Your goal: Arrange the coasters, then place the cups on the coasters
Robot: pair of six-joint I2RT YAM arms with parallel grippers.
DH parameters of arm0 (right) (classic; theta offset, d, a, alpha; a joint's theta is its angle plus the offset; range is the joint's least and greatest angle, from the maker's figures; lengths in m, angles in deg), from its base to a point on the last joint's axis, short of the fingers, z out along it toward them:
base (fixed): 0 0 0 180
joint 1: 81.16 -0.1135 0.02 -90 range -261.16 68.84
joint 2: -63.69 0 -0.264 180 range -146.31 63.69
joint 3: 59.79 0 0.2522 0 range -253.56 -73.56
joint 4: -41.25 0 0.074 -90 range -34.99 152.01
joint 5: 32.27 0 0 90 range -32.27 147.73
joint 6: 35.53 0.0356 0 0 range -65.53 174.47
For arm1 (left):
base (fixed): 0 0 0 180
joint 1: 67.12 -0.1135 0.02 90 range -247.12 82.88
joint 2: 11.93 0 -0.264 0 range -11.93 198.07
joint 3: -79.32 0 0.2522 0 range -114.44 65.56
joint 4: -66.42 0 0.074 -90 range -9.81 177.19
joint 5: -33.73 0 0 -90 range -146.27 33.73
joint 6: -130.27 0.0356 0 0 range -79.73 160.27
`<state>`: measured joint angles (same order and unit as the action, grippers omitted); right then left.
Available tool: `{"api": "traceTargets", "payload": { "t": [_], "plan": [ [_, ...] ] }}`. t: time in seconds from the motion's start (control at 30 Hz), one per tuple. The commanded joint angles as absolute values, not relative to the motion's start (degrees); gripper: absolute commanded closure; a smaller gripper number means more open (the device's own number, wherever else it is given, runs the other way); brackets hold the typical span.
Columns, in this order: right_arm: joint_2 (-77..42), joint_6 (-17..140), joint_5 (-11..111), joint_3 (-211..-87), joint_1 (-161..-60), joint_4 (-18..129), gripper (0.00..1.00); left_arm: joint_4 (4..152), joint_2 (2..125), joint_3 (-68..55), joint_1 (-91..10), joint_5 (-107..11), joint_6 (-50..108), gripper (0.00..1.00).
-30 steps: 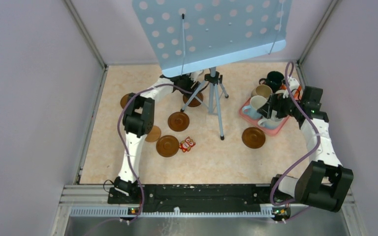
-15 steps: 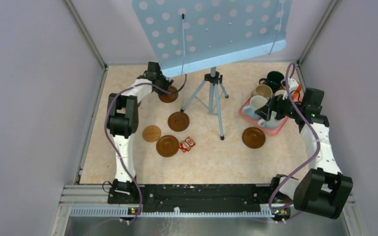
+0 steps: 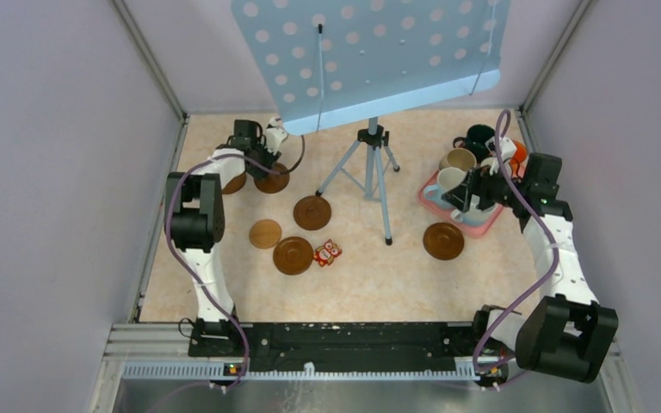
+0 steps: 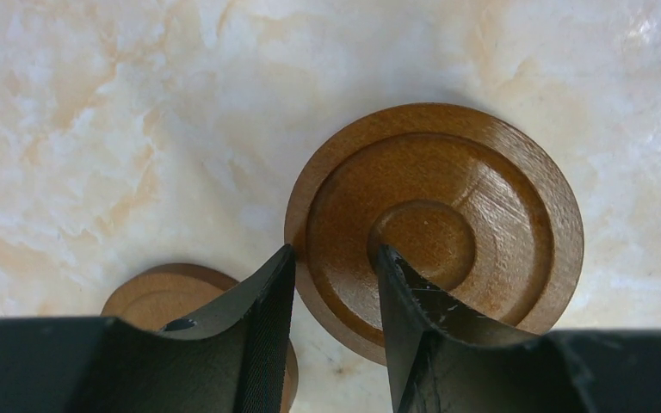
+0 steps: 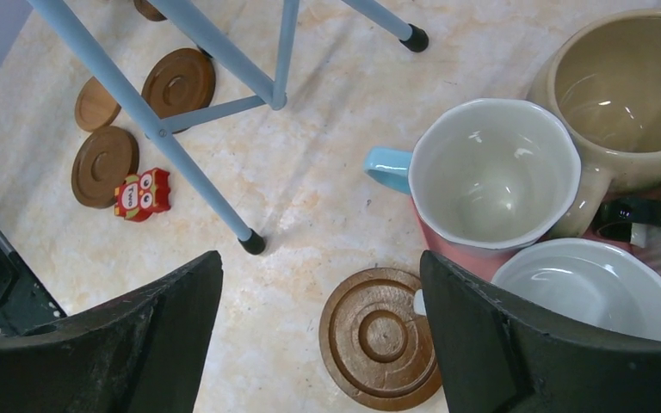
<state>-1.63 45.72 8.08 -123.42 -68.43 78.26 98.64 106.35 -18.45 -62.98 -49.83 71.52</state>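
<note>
My left gripper point(image 4: 334, 258) is part open over a dark ringed coaster point(image 4: 465, 224), one finger at the rim and the other on its top face. That coaster point(image 3: 273, 181) lies at the far left beside another coaster point(image 3: 234, 182). More coasters point(image 3: 312, 212) point(image 3: 293, 255) and a lighter tan one point(image 3: 265, 233) lie mid-floor. My right gripper point(image 5: 318, 327) hangs open above a lone coaster point(image 5: 383, 335), next to the cups: light blue point(image 5: 491, 176), beige point(image 5: 628, 86) and white point(image 5: 594, 288). The dark green point(image 3: 482, 135) and orange point(image 3: 516, 153) cups stand behind them.
The cups crowd a pink tray point(image 3: 430, 191) at the right. A light blue tripod point(image 3: 370, 163) carrying a perforated panel point(image 3: 370, 52) stands at the back centre, one leg reaching toward the middle. A small red owl point(image 3: 327, 252) lies by the nearest coaster. Walls close in on both sides.
My left gripper has partly closed over the coaster and drawn it leftward from beside the tripod to next to the far-left coaster. The right arm has barely moved.
</note>
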Motion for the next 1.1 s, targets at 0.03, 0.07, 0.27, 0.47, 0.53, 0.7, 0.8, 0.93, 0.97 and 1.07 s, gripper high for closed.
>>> {"api": "traceTargets", "payload": {
  "t": [0.03,0.07,0.27,0.47,0.53,0.7,0.8,0.93,0.97,1.07],
  "plan": [
    [-1.53,45.94,7.3,-123.34,-70.25,76.27,0.18,107.96,106.55,-13.35,-64.05,-48.44,72.93,0.54],
    [-1.48,45.95,7.42,-123.38,-70.6,76.22,0.18,108.25,106.28,-13.26,-64.05,-47.73,72.94,0.54],
    [-1.2,46.73,8.38,-123.02,-71.98,76.09,0.22,108.83,105.2,-13.13,-64.27,-46.77,72.09,0.47],
    [-1.02,49.53,7.63,-122.51,-73.25,75.95,0.28,111.88,99.54,-16.77,-68.75,-35.58,66.56,0.14],
    [-1.0,50.29,7.26,-122.59,-74.37,76.02,0.3,113.09,96.59,-16.73,-70.18,-28.88,65.52,0.13],
    [-1.67,52.91,6.22,-122.31,-80.11,75.78,0.36,116.24,89.46,-12.87,-70.64,-10.9,66.3,0.12],
    [-2.25,54.04,5.48,-121.55,-84.79,74.9,0.39,116.55,86.99,-9.54,-70.43,0.55,65.1,0.14],
    [-2.5,57.91,5.26,-119.09,-89.23,71.36,0.43,113.06,85.13,-5.62,-68.09,6.26,61.15,0.2],
    [-2.42,58.79,5.26,-118.29,-90.16,69.61,0.45,111.65,84.7,-4.46,-67.46,7.03,60.16,0.2],
    [-2.29,61.24,5.95,-115.91,-93.24,65.49,0.48,106.27,83.22,-1.01,-65.07,8.99,56.37,0.23]
  ]
}}
